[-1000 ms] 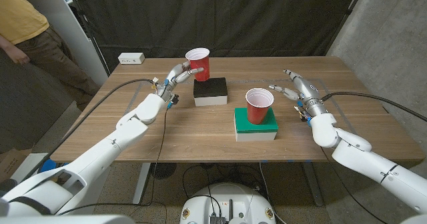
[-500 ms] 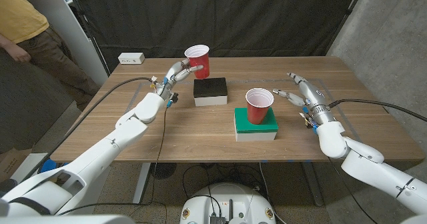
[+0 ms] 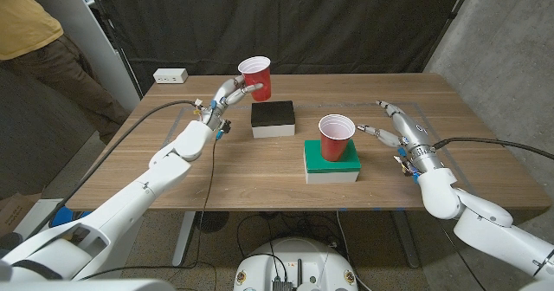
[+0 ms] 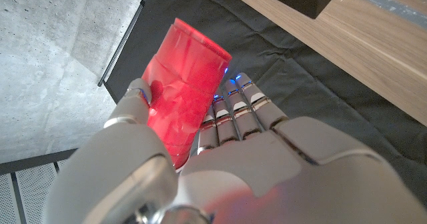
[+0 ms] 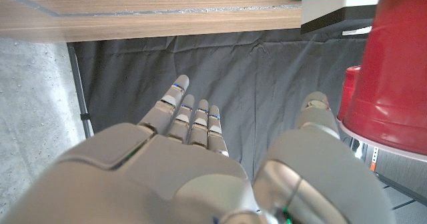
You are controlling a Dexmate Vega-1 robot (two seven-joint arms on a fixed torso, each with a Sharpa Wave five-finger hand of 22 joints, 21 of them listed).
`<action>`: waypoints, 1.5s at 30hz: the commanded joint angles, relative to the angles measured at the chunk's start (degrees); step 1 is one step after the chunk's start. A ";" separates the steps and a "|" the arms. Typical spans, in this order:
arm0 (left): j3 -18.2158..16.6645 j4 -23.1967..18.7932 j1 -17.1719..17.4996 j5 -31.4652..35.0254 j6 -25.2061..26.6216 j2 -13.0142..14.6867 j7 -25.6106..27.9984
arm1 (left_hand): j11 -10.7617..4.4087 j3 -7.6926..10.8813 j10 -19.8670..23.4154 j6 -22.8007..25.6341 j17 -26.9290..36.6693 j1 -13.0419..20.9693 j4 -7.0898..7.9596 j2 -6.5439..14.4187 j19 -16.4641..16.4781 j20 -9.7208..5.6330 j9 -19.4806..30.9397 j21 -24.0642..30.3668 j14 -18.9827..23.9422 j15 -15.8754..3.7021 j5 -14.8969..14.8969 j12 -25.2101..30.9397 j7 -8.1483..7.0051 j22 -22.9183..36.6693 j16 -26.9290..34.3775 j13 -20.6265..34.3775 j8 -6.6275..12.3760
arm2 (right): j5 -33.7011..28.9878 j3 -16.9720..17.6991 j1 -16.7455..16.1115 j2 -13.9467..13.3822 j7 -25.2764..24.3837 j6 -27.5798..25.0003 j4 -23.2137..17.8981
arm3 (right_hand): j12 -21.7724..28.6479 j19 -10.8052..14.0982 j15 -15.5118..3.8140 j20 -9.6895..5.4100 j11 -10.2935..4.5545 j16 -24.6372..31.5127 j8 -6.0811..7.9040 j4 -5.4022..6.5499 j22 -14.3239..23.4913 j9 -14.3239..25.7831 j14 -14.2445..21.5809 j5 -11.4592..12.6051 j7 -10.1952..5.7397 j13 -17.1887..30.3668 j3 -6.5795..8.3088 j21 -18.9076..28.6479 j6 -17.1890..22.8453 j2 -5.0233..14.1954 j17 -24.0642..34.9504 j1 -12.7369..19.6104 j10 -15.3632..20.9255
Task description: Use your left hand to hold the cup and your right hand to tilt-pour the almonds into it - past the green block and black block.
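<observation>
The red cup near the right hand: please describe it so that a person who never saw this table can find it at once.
On the wooden table, find the green block near the middle, toward the robot's right. The red cup stands upright on it, beside the open right hand, which does not touch it. The other red cup is gripped by the left hand behind the black block.

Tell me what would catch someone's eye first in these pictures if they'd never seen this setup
Two bright red cups stand out. One red cup is gripped by the left hand at the table's far side, behind the black block. The other red cup stands on the green block near the middle, with the right hand open just beside it, not touching.
</observation>
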 commanded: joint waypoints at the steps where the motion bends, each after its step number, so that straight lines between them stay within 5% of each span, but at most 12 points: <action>1: -1.25 -1.69 1.44 -0.06 0.14 0.72 1.00 | 0.06 -0.34 0.39 0.42 0.15 0.84 0.22 -0.01 0.45 -2.72 0.33 -0.11 0.41 -3.01 -0.08 -0.08 0.09 0.24 -0.23 0.22 -0.26 | -0.84 4.13 -6.28 -0.84 0.65 0.11 -3.73 | -0.19 -0.45 0.10 0.00 0.20 -0.43 -0.20 -0.27 0.16 0.14 -0.49 0.34 0.43 0.25 0.09 -0.16 -0.77 -0.28 0.14 0.91 -0.46; 25: -1.36 0.34 0.80 -0.46 -1.96 -0.28 0.48 | -0.07 -0.96 0.52 0.84 0.12 1.14 0.17 -0.38 0.60 -2.67 0.38 -0.32 0.63 -3.13 -0.09 -0.45 -0.20 0.26 -0.48 0.25 -0.51 | -5.09 7.23 -14.27 3.22 0.57 3.88 -6.61 | -0.16 -0.65 0.22 0.18 0.32 -0.55 -0.35 -0.23 0.15 0.16 -0.67 0.53 0.85 0.27 0.15 -0.17 -1.18 -0.76 0.02 1.74 -0.77; 45: -1.07 0.08 0.50 -0.14 -1.78 -0.43 0.21 | 0.13 -1.27 1.03 1.28 0.15 1.63 0.21 -0.30 0.74 -2.51 0.41 -0.47 0.96 -3.10 -0.03 -0.56 -0.17 0.27 -0.55 0.28 -0.63 | -8.28 5.02 -14.36 5.45 1.26 5.28 -6.00 | 0.06 -0.51 0.36 0.22 0.35 -0.45 -0.17 0.00 0.15 0.18 -0.43 0.68 0.92 0.28 0.14 -0.07 -0.73 -1.00 -0.02 2.10 -0.36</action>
